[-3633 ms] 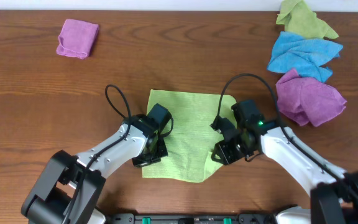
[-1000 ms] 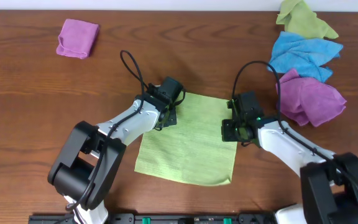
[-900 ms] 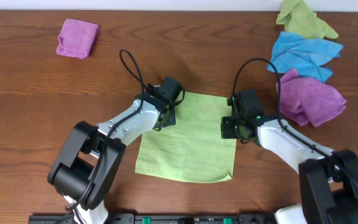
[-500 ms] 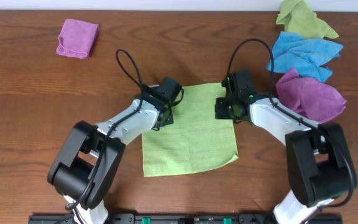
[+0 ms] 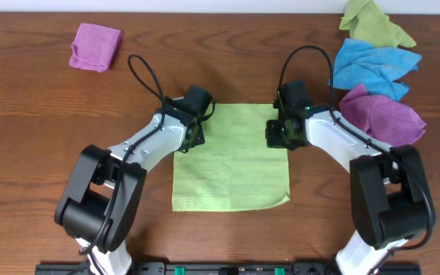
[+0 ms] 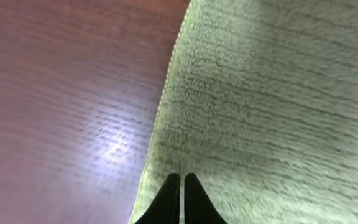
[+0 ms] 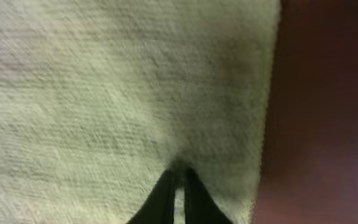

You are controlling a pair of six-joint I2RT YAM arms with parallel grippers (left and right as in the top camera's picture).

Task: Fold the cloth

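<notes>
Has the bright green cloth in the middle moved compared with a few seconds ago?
Yes. The cloth now lies flatter and squarer, its top edge nearer the far side of the table, closer in line with the purple pile on the right.

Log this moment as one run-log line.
cloth: flat on table | left gripper: shut at its left edge | right gripper: near right edge

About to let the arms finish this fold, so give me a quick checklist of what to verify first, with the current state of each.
1. Lime cloth lies flat, edges roughly square: ok.
2. Left gripper at the cloth's left edge, jaws together: ok.
3. Right gripper near the cloth's right edge, jaws barely apart: ok.
4. Whether either gripper actually pinches fabric: cannot tell.
5. Purple cloth beside the right arm, apart from the lime cloth: ok.
6. Bare table beyond the cloth: ok.
</notes>
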